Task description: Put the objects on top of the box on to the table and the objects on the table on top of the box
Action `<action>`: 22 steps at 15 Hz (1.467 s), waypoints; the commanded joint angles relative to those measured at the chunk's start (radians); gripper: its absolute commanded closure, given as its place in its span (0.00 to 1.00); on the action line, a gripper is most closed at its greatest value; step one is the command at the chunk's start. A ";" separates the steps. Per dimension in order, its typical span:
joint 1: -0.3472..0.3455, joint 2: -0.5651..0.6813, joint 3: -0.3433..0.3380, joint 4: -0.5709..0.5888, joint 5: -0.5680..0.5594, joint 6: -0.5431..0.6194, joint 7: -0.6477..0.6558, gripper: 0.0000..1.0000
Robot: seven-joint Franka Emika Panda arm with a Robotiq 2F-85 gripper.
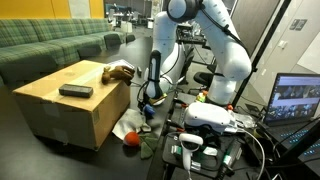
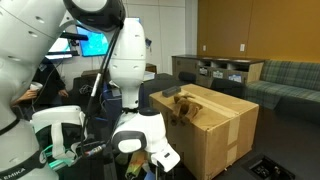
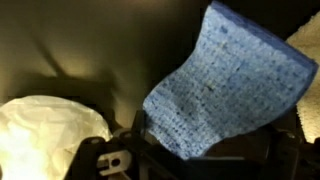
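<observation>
- End effector (image 1: pixel 150 100) hangs low beside the box (image 1: pixel 70 105); blue cloth (image 3: pixel 220 80) drapes over my jaws, which are spread, but I cannot tell whether they are pinching it.
- Box top sits above me, sideways.

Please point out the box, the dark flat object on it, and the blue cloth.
box (image 1: pixel 65 118): an exterior view, its front wall.
dark flat object (image 1: pixel 75 90): an exterior view, its top face.
blue cloth (image 3: pixel 225 85): wrist view, its middle.

An exterior view stands back, facing the box (image 1: pixel 70 105) with the sofa (image 1: pixel 45 45) behind; an exterior view close behind the arm (image 2: pixel 130 60) shares that box (image 2: pixel 215 120); the wrist view sits tight over a blue cloth (image 3: pixel 225 85).
</observation>
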 commanded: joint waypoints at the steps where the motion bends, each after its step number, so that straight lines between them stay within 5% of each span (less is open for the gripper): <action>1: -0.011 0.044 -0.007 0.047 0.027 -0.016 0.029 0.00; 13: -0.046 0.002 0.021 0.011 -0.021 -0.085 -0.008 0.00; 22: 0.075 -0.055 -0.087 -0.077 0.009 -0.094 -0.002 0.00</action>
